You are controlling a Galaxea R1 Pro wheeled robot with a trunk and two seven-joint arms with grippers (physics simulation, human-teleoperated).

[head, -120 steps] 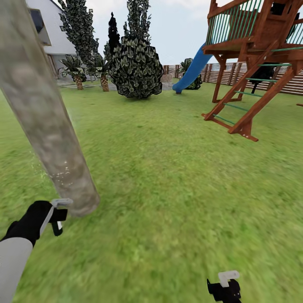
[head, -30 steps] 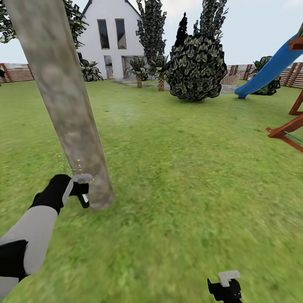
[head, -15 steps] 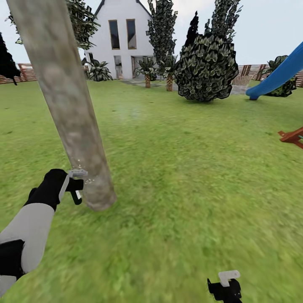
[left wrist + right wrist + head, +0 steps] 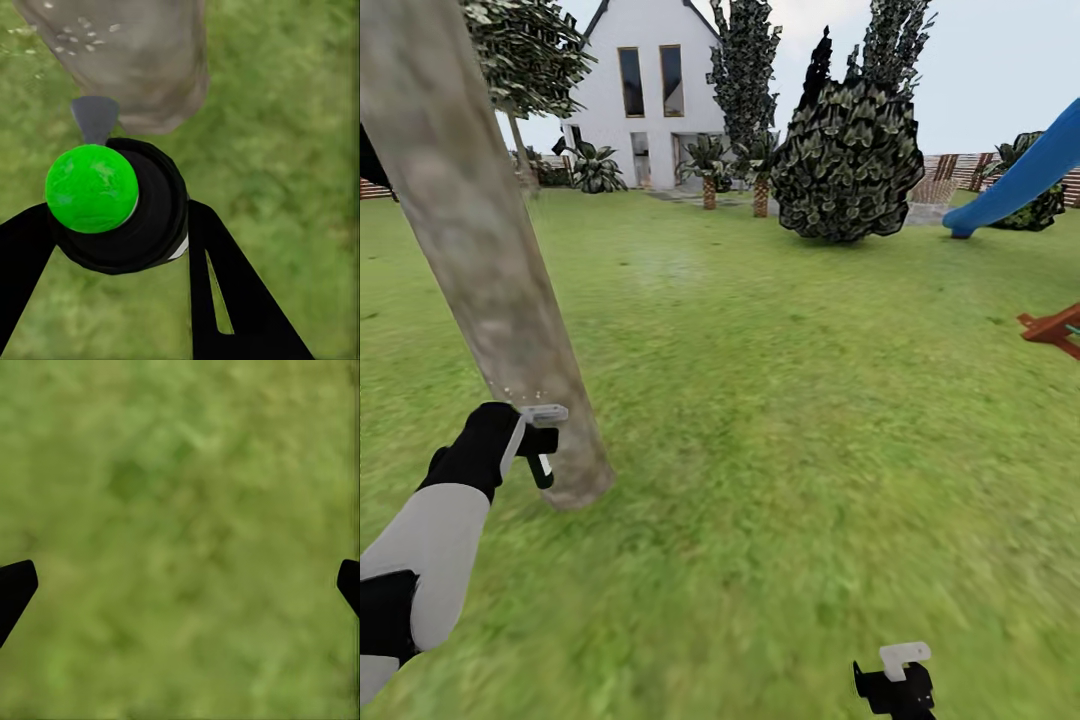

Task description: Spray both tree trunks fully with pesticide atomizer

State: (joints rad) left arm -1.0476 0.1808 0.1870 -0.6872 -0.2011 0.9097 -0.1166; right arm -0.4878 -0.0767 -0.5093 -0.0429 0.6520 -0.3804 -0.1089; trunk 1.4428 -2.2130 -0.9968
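change since earlier: trunk base has slid leftward in the head view, now partly behind the left gripper's tip; the house and bushes hold their places, so the base looks to have shifted sideways round the tree.
left gripper (image 4: 120, 225): closed round the pesticide atomizer (image 4: 124, 206), black fingers (image 4: 225, 285) on either side of its body, green cap facing the wrist camera.
atomizer aim: grey nozzle points straight ahead of the gripper at the tree trunk (image 4: 490, 260), just beyond it, likely so the spray lands low on the bark.
spray marks: pale specks dot the trunk just ahead of the nozzle.
left arm pose: forearm reaching forward and low, wrist level near the trunk foot.
lawn (image 4: 810, 400): open grass to the right.
right gripper (image 4: 895, 680): fingers spread wide, empty, hanging over grass.
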